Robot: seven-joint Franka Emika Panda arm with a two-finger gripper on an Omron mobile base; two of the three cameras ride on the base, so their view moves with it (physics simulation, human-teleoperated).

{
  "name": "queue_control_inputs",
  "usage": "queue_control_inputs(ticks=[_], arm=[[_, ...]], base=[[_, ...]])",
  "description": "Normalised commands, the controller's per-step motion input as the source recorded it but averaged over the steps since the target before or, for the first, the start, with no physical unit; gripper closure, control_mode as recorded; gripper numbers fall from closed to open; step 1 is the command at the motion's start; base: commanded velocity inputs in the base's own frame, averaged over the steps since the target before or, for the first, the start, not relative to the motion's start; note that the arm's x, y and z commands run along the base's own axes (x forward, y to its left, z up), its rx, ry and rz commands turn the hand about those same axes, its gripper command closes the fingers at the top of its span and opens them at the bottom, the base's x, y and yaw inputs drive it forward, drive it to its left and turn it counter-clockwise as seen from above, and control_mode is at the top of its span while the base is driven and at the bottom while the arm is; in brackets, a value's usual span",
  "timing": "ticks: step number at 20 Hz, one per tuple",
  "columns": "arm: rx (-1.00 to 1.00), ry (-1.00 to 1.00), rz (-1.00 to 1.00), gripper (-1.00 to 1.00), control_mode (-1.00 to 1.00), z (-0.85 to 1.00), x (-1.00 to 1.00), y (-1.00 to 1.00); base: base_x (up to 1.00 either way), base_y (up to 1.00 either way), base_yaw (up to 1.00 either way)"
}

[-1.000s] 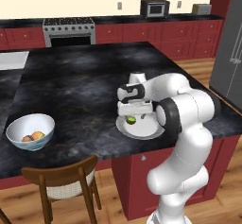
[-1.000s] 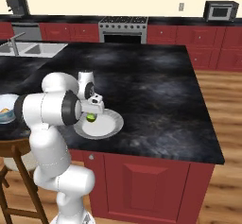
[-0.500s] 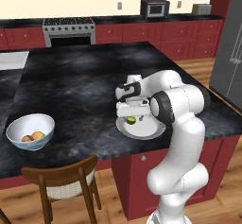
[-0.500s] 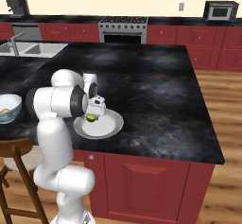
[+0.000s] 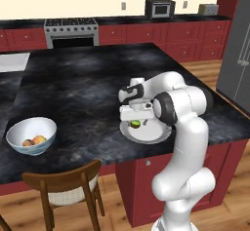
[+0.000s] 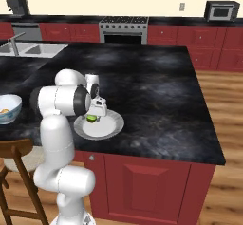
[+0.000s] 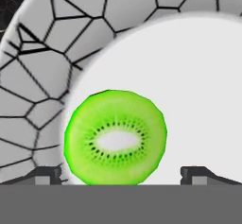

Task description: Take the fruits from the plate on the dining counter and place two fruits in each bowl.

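1. Looking from the left base view, the white arm bends down over the plate (image 5: 146, 132), which lies near the front edge of the black surface (image 5: 83, 88). The jaws hang spread wide just above the plate's left part, with the green fruit (image 5: 135, 124) directly beneath them. A white bowl (image 5: 30, 135) sits well apart to the left, near the same front edge, holding an orange fruit (image 5: 40, 139) and a tan-brown fruit (image 5: 28, 142). Broad bare stone lies between bowl and plate. A wooden chair (image 5: 63, 186) stands below the bowl.

2. From the right base view, the gripper (image 6: 97, 115) hovers over the plate's left side, the green fruit under it. The rest of the plate is bare. The bowl shows at the left border, partly cut off. Open stone stretches to the right and behind.

3. In the hand view, the green fruit shows a kiwi-like cut face, pale centre ringed by dark seeds. It lies between the two finger tips (image 7: 47, 175), touching neither, close to the plate's crackle-patterned rim.
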Motion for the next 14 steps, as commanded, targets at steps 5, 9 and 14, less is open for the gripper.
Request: queue_control_inputs(ticks=[5,9,14], arm=[[0.00,0.02,0.00,-1.00,-1.00,-0.12,0.17,0.00],[0.00,0.00,0.00,-1.00,-1.00,-0.06,0.21,0.00],[0.00,0.00,0.00,-1.00,-1.00,-0.37,0.00,0.01]], base=[[0.00,0.00,0.00],[0.00,0.00,0.00],[0.00,0.00,0.00]])
